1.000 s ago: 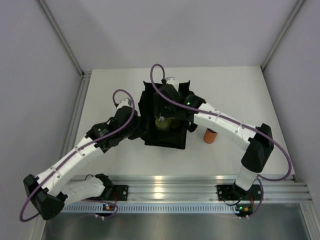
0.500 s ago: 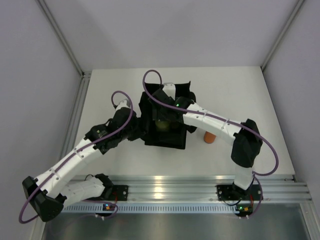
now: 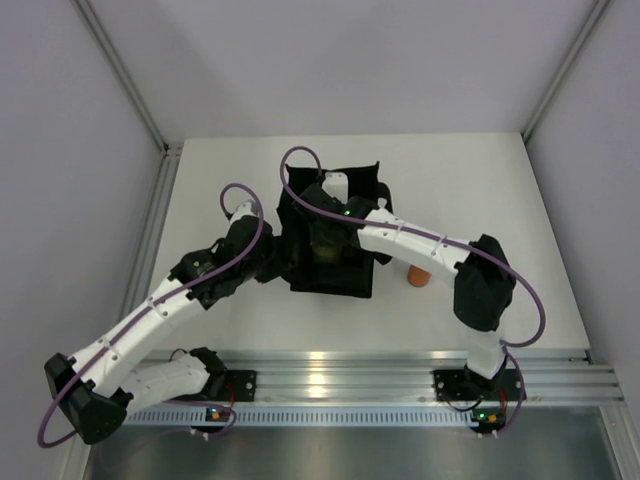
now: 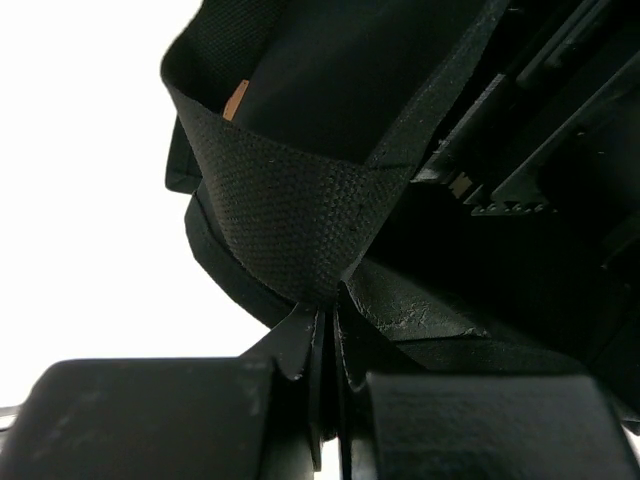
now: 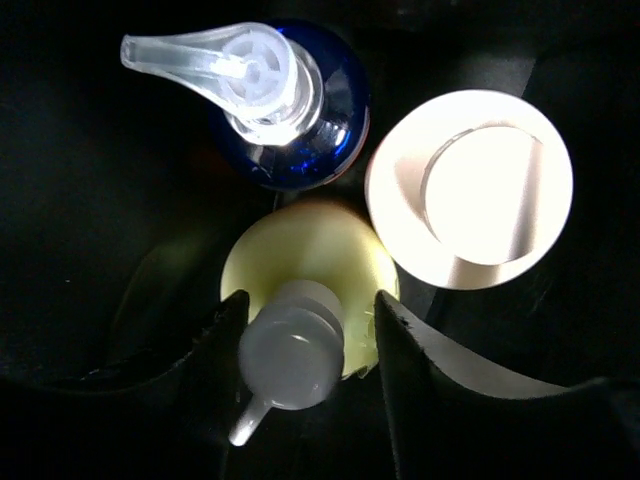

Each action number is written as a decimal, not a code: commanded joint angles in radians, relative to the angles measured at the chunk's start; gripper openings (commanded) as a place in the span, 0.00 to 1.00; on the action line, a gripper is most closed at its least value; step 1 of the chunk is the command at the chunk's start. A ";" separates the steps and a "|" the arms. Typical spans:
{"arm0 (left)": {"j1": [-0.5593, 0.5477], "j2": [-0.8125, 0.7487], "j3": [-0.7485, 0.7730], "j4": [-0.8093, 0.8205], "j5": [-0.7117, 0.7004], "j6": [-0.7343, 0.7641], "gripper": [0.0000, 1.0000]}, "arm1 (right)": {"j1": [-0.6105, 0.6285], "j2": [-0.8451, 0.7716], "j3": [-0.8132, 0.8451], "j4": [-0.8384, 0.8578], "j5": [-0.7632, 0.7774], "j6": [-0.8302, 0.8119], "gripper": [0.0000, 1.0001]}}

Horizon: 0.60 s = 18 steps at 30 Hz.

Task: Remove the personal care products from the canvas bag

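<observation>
The black canvas bag (image 3: 332,281) stands mid-table. My left gripper (image 3: 274,263) is shut on a fold of its left rim (image 4: 290,220), the fabric pinched between the jaws (image 4: 325,315). My right gripper (image 3: 328,238) reaches down into the bag. In the right wrist view its fingers (image 5: 310,300) are closing around the white pump top of the rounded yellow-green bottle (image 5: 300,255). Beside it in the bag stand a blue bottle (image 5: 300,130) with a clear pump and a beige-capped cylinder (image 5: 470,185). One orange bottle (image 3: 419,276) stands on the table right of the bag.
The white table (image 3: 470,190) is bounded by grey walls at the back and sides. A metal rail (image 3: 330,375) carrying both arm bases runs along the near edge. The right arm's forearm crosses above the orange bottle.
The right arm has swung left and sunk deeper into the bag, and its jaws have narrowed around the yellow-green bottle. The left gripper has kept its hold on the rim.
</observation>
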<state>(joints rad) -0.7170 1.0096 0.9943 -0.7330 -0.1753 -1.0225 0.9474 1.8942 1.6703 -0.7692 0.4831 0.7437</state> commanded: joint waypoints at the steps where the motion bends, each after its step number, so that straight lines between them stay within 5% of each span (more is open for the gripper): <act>1: -0.001 -0.008 -0.020 -0.003 0.007 -0.014 0.00 | 0.024 0.011 0.000 -0.024 -0.001 -0.003 0.45; 6: -0.001 -0.014 -0.023 -0.002 -0.013 -0.007 0.00 | 0.022 0.020 0.005 -0.022 -0.008 -0.029 0.36; 12: -0.001 -0.006 -0.017 -0.003 -0.021 0.027 0.00 | 0.022 0.010 0.019 -0.022 -0.021 -0.085 0.05; 18: -0.001 0.007 -0.016 -0.003 -0.020 0.044 0.00 | 0.024 -0.033 0.019 0.022 -0.037 -0.185 0.00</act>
<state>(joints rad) -0.7170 1.0046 0.9909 -0.7330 -0.1818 -0.9985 0.9573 1.8927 1.6772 -0.7597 0.4877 0.6250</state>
